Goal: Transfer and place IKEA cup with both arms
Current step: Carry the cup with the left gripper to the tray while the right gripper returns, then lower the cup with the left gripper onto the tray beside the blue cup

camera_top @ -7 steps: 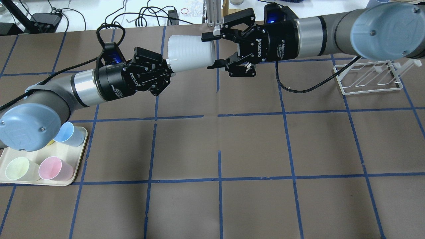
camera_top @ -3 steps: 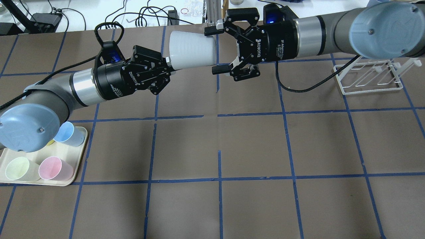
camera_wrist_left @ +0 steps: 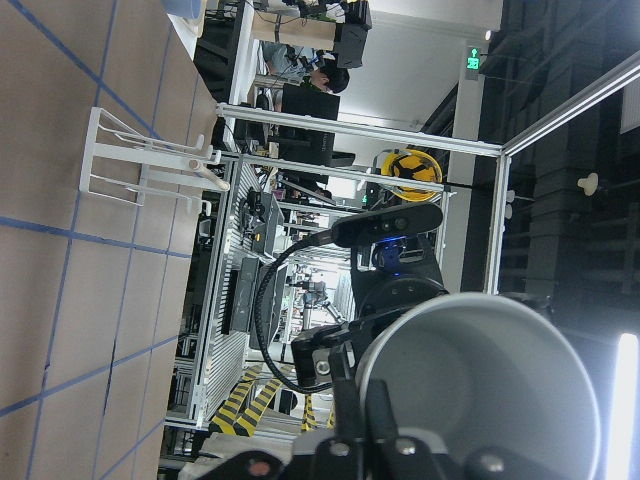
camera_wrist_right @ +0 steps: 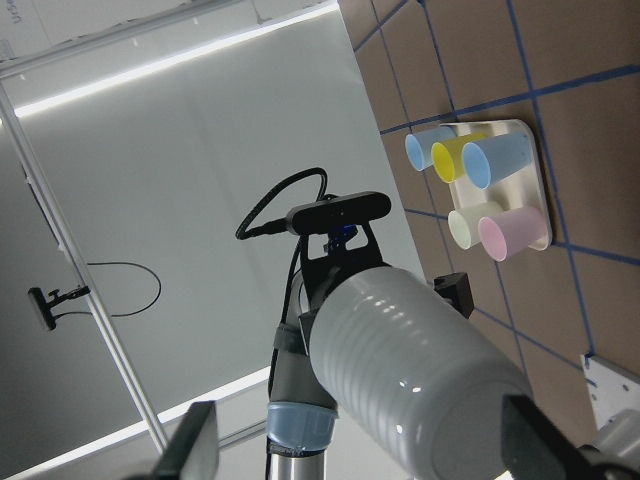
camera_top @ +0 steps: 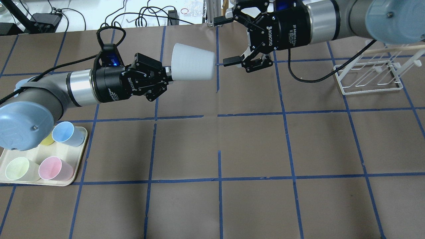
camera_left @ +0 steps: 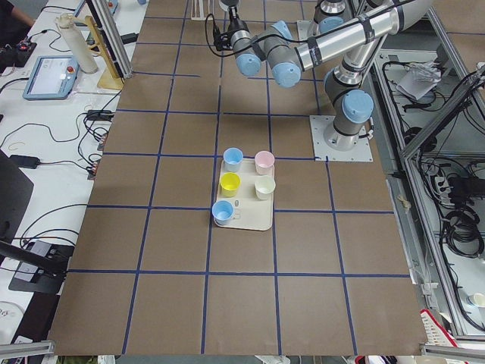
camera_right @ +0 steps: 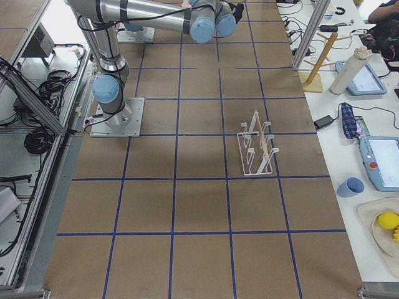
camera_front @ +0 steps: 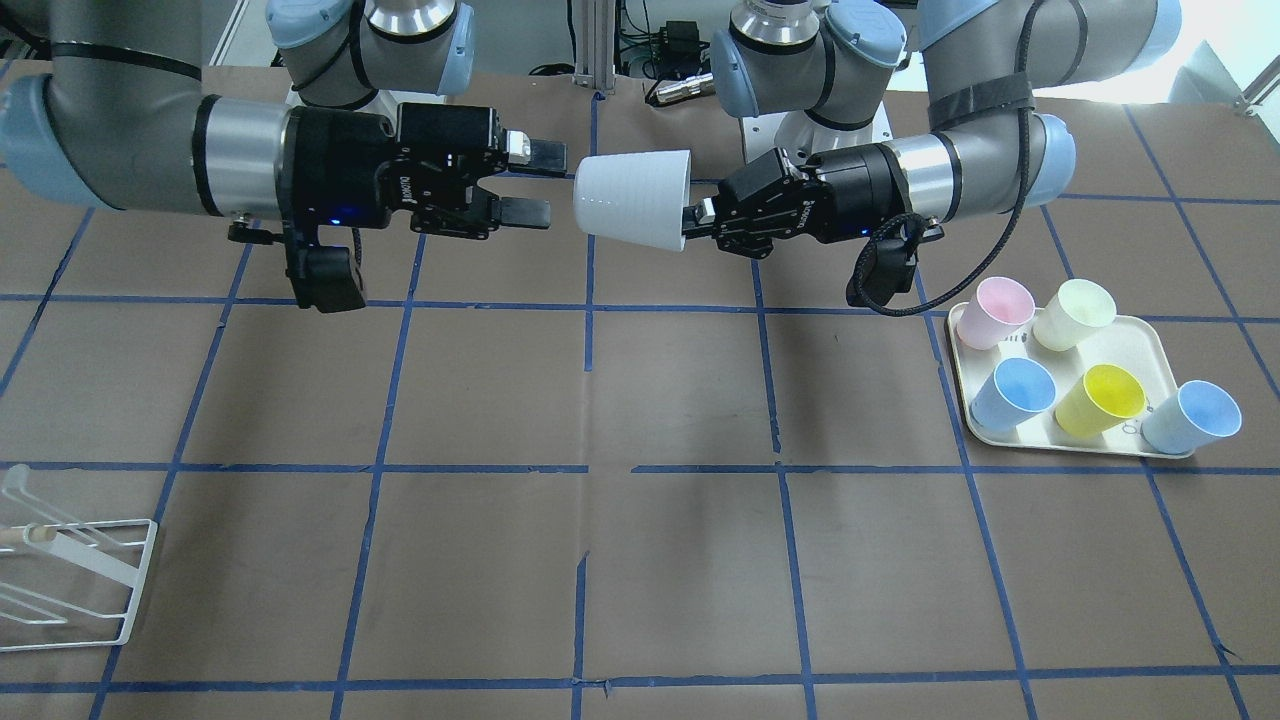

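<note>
The pale grey IKEA cup [camera_top: 192,64] is held sideways in the air over the far middle of the table. It also shows in the front view [camera_front: 635,200]. My left gripper [camera_top: 167,74] is shut on its rim, one finger inside the mouth [camera_wrist_left: 480,390]. The cup's base points at my right gripper [camera_top: 221,42], which is open and empty, a short gap from the base. The front view shows that gap between the right gripper [camera_front: 540,183] and the cup. In the right wrist view the cup [camera_wrist_right: 410,370] fills the middle between the open fingers [camera_wrist_right: 195,452].
A cream tray [camera_top: 77,171] with several coloured cups sits at the near left; it also shows in the front view [camera_front: 1075,447]. A white wire rack [camera_top: 368,86] stands at the far right, below my right arm. Blue tape lines grid the brown table.
My right gripper, whose open fingers straddled the cup's base, has drawn back to the right and away from the cup. The left gripper has kept the cup and shifted it slightly.
</note>
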Controlling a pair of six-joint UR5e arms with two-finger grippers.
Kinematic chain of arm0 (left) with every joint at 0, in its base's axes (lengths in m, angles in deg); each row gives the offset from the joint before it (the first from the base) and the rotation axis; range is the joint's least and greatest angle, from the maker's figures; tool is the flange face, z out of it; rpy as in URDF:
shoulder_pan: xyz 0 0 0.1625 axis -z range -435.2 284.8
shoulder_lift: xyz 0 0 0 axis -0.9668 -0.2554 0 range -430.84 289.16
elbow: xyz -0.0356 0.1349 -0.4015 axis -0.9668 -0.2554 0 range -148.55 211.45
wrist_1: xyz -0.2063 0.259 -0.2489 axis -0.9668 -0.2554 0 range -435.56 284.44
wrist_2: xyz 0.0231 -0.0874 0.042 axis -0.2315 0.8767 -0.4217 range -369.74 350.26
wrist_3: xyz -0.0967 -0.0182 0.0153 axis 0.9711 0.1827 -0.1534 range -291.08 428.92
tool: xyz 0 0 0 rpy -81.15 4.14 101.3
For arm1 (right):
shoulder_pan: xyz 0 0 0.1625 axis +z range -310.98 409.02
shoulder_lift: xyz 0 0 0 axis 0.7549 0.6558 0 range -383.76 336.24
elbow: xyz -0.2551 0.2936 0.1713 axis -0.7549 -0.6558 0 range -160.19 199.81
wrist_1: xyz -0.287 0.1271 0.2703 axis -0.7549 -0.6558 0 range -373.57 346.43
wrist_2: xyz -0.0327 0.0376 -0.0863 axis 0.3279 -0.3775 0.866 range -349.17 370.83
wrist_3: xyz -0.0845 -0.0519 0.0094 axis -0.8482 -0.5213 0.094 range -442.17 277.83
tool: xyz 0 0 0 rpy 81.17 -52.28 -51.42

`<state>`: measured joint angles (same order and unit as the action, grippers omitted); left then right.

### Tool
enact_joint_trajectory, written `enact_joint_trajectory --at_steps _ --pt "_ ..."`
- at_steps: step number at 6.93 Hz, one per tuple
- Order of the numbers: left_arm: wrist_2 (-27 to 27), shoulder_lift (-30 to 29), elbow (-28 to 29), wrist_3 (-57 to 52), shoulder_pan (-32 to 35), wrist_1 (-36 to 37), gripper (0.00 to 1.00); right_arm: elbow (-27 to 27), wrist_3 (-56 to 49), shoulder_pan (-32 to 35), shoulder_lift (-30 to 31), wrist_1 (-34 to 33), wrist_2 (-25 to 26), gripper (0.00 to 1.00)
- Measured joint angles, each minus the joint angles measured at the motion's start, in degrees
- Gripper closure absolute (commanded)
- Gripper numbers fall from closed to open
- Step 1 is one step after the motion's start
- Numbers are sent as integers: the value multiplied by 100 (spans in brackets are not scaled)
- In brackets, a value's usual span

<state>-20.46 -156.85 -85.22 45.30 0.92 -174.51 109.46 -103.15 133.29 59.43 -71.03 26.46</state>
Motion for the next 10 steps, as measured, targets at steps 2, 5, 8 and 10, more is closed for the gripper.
enact_joint_trajectory --at_steps 2,5,8,10 --pt "-1776 67 220 4 -372 10 100 -180 100 -537 20 -85 950 0" --pt "-4781 146 1087 -110 -975 74 100 -151 955 -652 123 -1551 3792 0" --pt "-6638 204 1515 -1673 -2188 115 100 -77 2127 68 91 -2769 6679 0" --pt "-6869 141 1563 -3394 -3491 444 100 -46 2387 341 104 -3059 7267 0"
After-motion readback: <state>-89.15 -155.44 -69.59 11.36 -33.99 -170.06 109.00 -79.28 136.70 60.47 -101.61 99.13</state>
